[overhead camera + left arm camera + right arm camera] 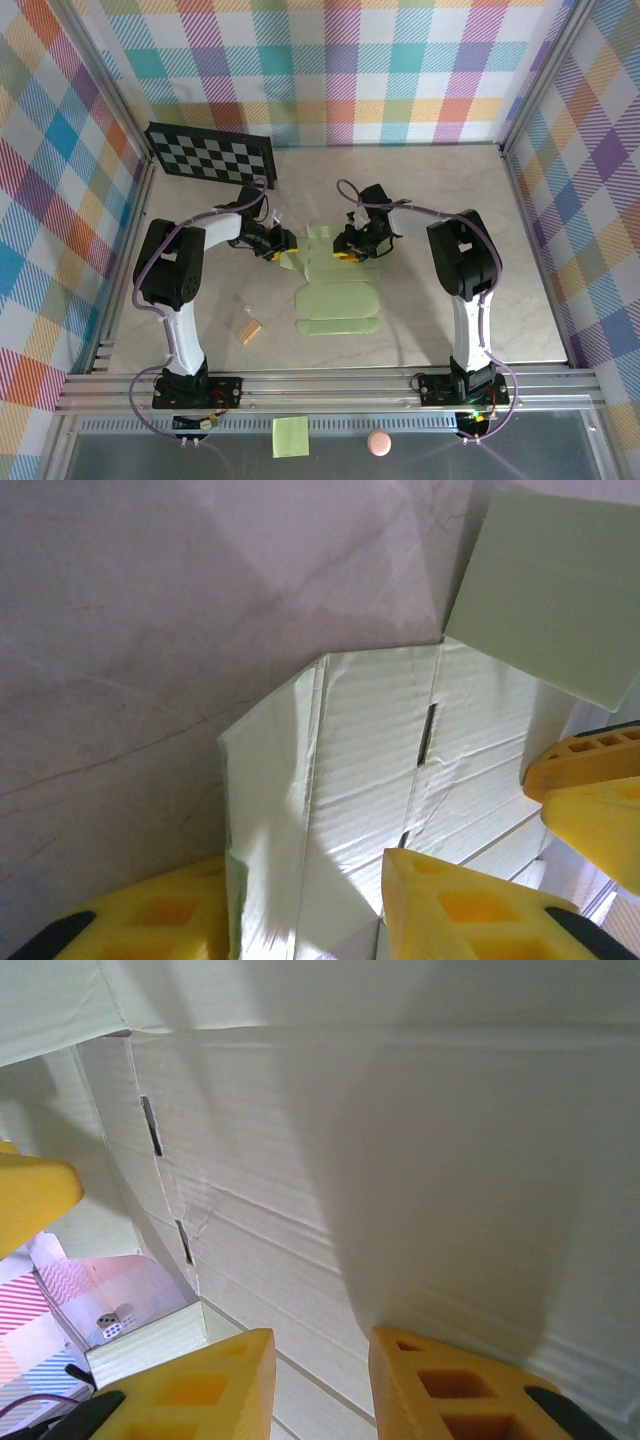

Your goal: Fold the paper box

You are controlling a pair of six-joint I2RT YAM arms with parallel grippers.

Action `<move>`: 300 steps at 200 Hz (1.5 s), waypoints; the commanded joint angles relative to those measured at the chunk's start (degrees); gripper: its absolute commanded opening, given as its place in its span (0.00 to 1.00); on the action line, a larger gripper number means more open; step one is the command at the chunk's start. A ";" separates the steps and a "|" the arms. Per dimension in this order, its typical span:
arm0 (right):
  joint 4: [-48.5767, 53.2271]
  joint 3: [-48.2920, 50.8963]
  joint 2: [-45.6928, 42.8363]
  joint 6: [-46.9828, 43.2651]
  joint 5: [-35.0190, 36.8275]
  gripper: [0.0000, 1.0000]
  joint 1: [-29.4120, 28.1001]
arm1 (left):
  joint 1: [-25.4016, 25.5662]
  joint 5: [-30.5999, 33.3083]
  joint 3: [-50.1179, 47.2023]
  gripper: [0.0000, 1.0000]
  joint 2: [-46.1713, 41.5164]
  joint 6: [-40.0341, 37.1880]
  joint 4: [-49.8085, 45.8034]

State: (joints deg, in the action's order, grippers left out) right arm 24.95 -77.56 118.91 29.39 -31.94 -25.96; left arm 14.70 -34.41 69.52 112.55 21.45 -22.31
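Top external, middle of table (450, 200): treat paper box (338, 300) as light, floppy, crease-prone card, taking its 12 o'clock flaps beside fold lines, with left pincer (283, 248) narrow astride one, right pincer (350, 255) narrow, grips impossible to tell.

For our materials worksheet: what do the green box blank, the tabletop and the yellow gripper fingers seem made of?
The paper box: thin card, matte pale green, with sharp creases, cut slots and faint ribbing.
The table: smooth stone or marble-look laminate, pale with thin veins; I cannot tell which.
The left gripper's fingers: probably plastic, matte yellow, with hollow cells.
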 commanded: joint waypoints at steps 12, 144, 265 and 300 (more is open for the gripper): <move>-0.92 0.75 1.58 0.34 -0.92 0.32 0.20 | -0.09 -3.57 -0.87 0.37 1.24 0.96 2.59; -0.31 0.82 -0.36 0.07 0.32 0.31 0.29 | 1.03 -3.04 -1.55 0.11 -1.30 0.74 4.99; 4.18 3.23 -28.41 -6.11 12.45 0.31 0.56 | 0.68 -11.91 -4.46 0.00 -22.79 -0.80 15.75; 4.58 3.20 -37.70 -11.91 14.27 0.33 0.56 | 0.77 -16.90 -3.15 0.00 -29.22 -5.84 14.82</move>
State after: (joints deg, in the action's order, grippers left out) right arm 27.75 -74.24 86.32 23.29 -19.99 -25.61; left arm 15.57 -45.78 65.39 87.77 20.60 -7.77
